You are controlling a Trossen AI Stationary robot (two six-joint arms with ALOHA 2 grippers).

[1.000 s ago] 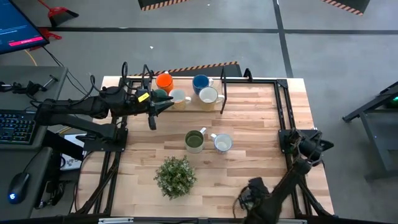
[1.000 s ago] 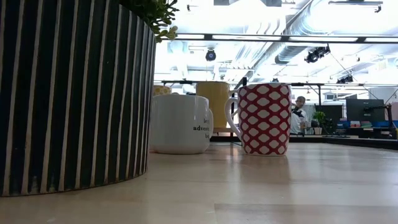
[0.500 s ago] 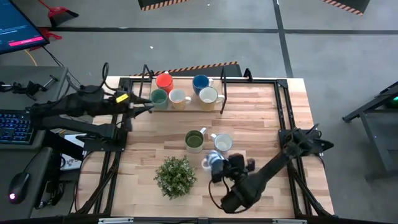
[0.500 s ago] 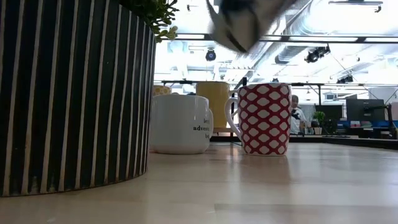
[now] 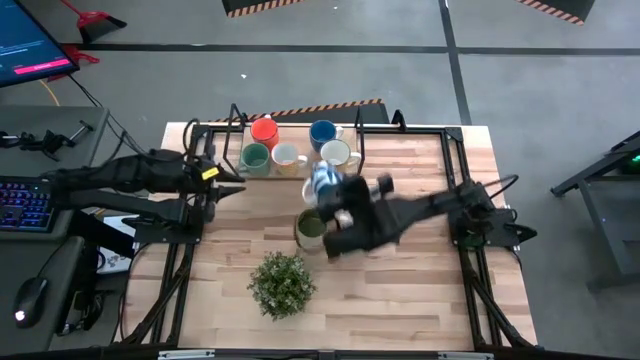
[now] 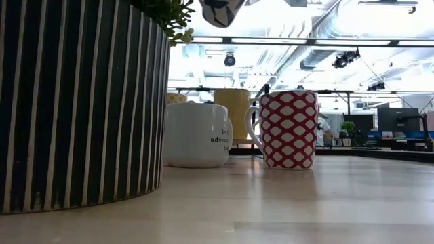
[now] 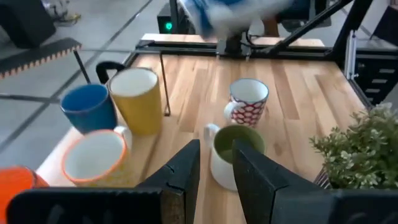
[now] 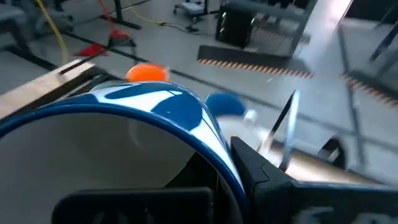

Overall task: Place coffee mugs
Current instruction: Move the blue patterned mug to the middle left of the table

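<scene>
One white mug [image 6: 197, 134], "adven" legible

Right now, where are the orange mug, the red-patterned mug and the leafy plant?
orange mug [image 5: 264, 130]: high view, on its rim opening.
red-patterned mug [image 6: 290, 129]: low view, middle of its side wall.
leafy plant [image 5: 282, 284]: high view, centre of its foliage.

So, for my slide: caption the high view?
Right gripper carries a blue-and-white ceramic mug above the wooden table.
</scene>
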